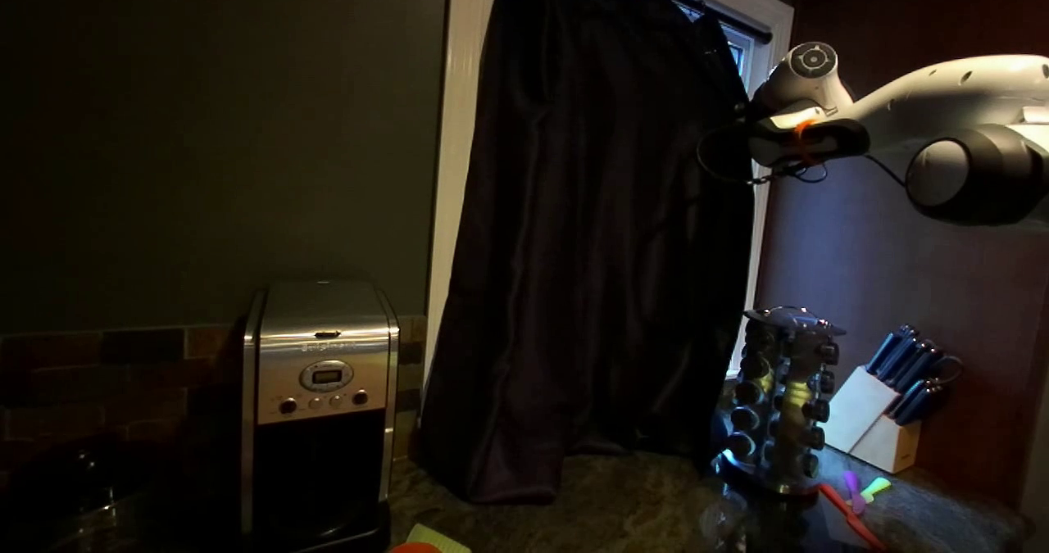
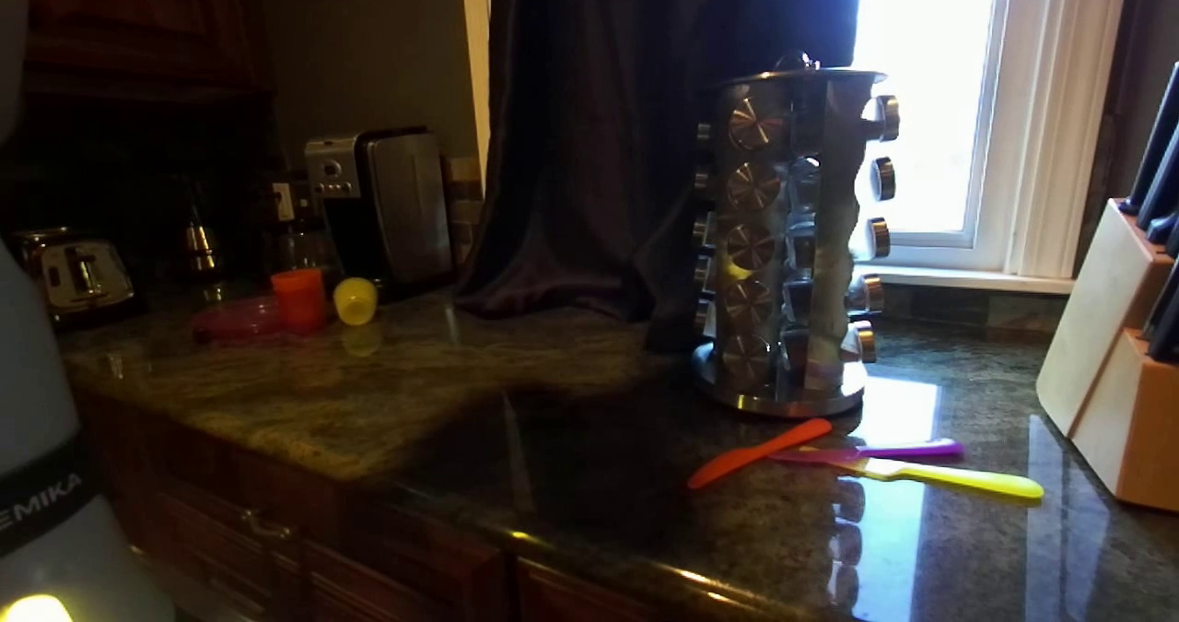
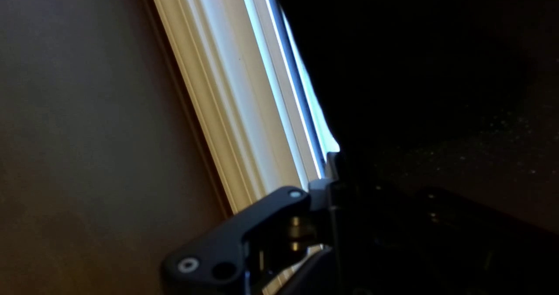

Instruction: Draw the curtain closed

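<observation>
The curtain (image 1: 615,209) is a long dark drape hanging from a rod over the window. It covers most of the window in an exterior view, with a narrow light strip at its right edge. In an exterior view, the drape (image 2: 589,124) leaves the window's right part bare. My gripper (image 1: 744,117) is at the curtain's right edge, high up beside the window frame. In the wrist view the gripper (image 3: 349,166) appears shut on the edge of the curtain (image 3: 415,67), whose border runs down to the fingertips. The right finger is nearly lost in the dark.
A spice rack (image 2: 783,235) stands on the counter before the curtain's right part. A knife block (image 1: 877,414) is right of it. Coloured spreaders (image 2: 866,461) lie in front. A coffee maker (image 1: 320,405) stands left of the curtain. Cups (image 2: 299,299) sit further left. The curtain rod (image 1: 697,4) runs above.
</observation>
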### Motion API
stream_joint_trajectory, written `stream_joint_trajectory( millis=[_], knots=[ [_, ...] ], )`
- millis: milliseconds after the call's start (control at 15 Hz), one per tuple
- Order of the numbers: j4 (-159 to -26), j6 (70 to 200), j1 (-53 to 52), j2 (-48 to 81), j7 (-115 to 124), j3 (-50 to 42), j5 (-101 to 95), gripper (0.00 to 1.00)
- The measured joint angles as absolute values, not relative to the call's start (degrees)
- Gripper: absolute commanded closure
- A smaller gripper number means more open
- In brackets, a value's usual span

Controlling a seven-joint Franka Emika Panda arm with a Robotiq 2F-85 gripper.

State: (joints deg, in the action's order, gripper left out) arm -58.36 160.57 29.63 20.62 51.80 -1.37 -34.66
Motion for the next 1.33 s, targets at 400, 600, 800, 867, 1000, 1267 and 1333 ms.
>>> stream_joint_trajectory(
  millis=[400,600,800,867,1000,1267,1333],
  knots=[
    [-58.4,160.6,29.6,20.6,51.8,-1.4,-34.7,0.98],
    [-58.4,160.6,29.6,20.6,51.8,-1.3,-34.7,1.00],
    [-58.4,160.5,29.9,20.7,49.4,0.4,-32.0,1.00],
    [-58.4,160.5,30.2,20.8,47.7,1.6,-30.2,1.00],
    [-57.3,160.5,31.1,21.5,43.8,4.4,-26.0,1.00],
    [-49.9,158.9,30.7,25.7,43.6,4.5,-25.3,1.00],
    [-47.5,158.1,29.4,27.2,43.6,1.8,-23.8,1.00]
  ],
)
